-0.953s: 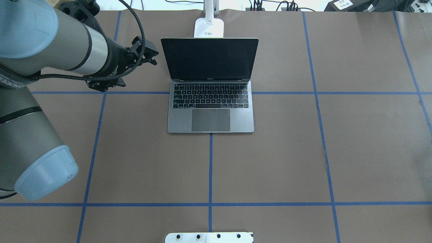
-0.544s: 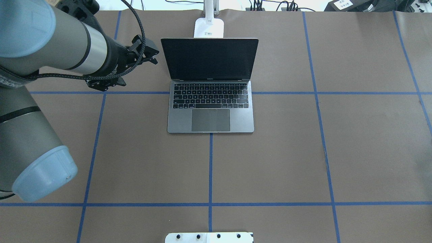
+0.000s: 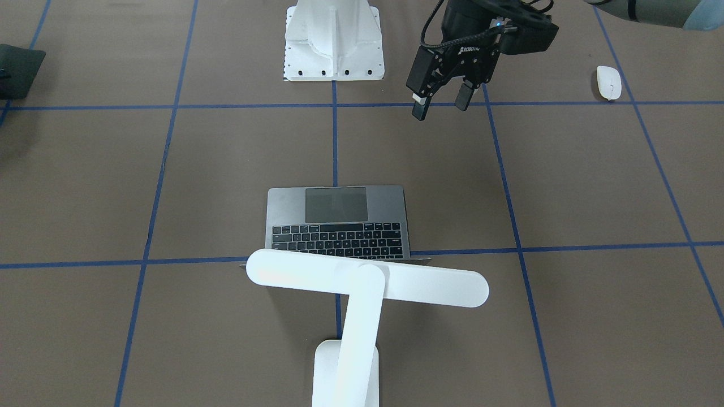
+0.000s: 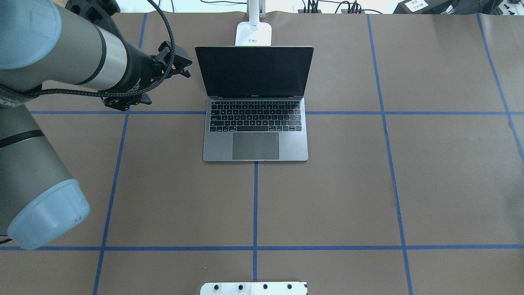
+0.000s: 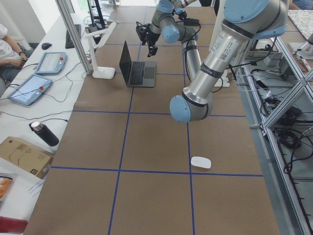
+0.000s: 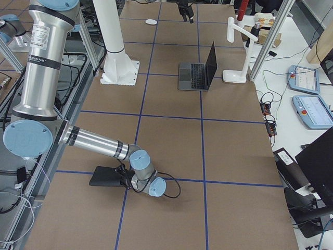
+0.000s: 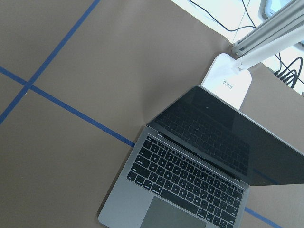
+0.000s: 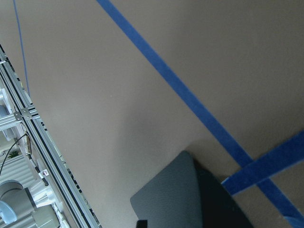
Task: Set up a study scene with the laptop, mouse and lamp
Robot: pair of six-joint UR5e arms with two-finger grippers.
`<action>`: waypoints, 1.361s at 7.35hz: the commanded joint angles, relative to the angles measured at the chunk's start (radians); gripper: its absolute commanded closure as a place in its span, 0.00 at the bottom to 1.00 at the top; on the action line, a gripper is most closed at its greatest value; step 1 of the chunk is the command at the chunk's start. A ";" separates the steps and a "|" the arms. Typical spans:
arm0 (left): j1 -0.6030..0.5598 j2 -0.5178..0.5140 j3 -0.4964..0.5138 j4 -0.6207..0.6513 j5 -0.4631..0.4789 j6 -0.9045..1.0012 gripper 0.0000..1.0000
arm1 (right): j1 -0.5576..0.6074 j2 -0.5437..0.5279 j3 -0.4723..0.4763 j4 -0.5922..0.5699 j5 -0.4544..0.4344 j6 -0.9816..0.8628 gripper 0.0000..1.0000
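Note:
The grey laptop (image 4: 256, 143) lies open at the table's middle, its dark screen upright. Directly behind it is the white lamp (image 3: 367, 280), whose bar head reaches over the screen edge and whose base (image 4: 254, 33) sits at the far edge. On my left side, well away from the laptop, the small white mouse (image 3: 609, 82) rests on the paper. My left gripper (image 3: 441, 104) hangs open and empty above the table, left of the laptop. My right gripper is low beside a black mat (image 6: 106, 176); whether it is open or shut I cannot tell.
The white robot pedestal (image 3: 334, 45) stands at the near edge. Blue tape lines divide the brown paper cover. Tablets, cables and a bottle (image 5: 44, 133) lie beyond the far edge, where a seated person's arm also shows.
My left arm has barely moved, keeping the open gripper in about the same place. Whether my right gripper has opened or closed I cannot tell.

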 commanded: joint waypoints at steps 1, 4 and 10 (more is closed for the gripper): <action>0.000 0.001 -0.002 0.001 0.000 0.000 0.01 | -0.034 0.008 0.012 -0.025 0.051 0.001 0.55; 0.000 0.001 -0.002 0.006 0.000 0.000 0.00 | -0.035 0.005 0.012 -0.027 0.050 -0.003 1.00; 0.000 0.001 -0.001 0.006 -0.002 -0.002 0.01 | -0.029 0.023 0.278 -0.351 0.053 -0.036 1.00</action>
